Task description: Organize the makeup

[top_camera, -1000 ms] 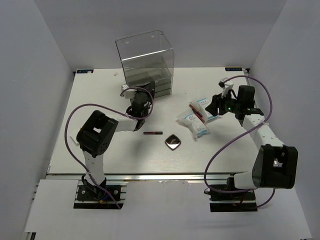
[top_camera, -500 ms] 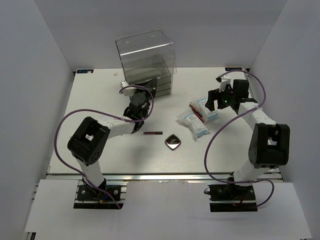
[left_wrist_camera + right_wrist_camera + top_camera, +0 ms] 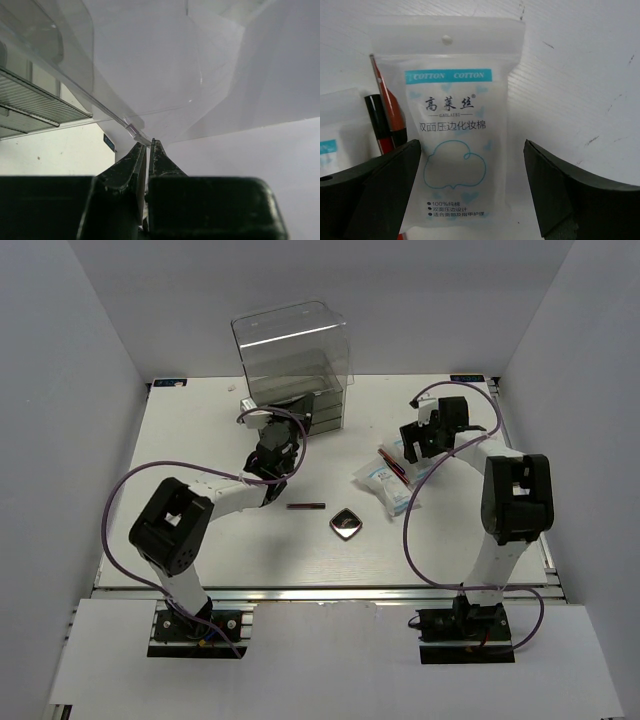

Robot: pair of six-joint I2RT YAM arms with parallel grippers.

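Observation:
Two clear-white packets lie at centre right, one of them (image 3: 424, 468) under my right gripper (image 3: 411, 445). In the right wrist view this packet (image 3: 457, 125) with blue print lies flat between my open right gripper's (image 3: 471, 146) fingers, not touched. A dark-red stick (image 3: 387, 115) lies beside it, among the packets (image 3: 396, 469). A second stick (image 3: 306, 506) and the dark compact (image 3: 347, 523) lie mid-table. My left gripper (image 3: 283, 422) is shut, its tips (image 3: 148, 143) at the front edge of the clear acrylic drawer box's raised lid.
The drawer box (image 3: 150, 60) fills the left wrist view, with ribbed drawer fronts (image 3: 30, 100) at the left. Another packet's edge (image 3: 335, 135) shows at the left of the right wrist view. White walls close the table's sides and back.
My right gripper has swung left and back, over the far packet. My left gripper has risen at the box's front.

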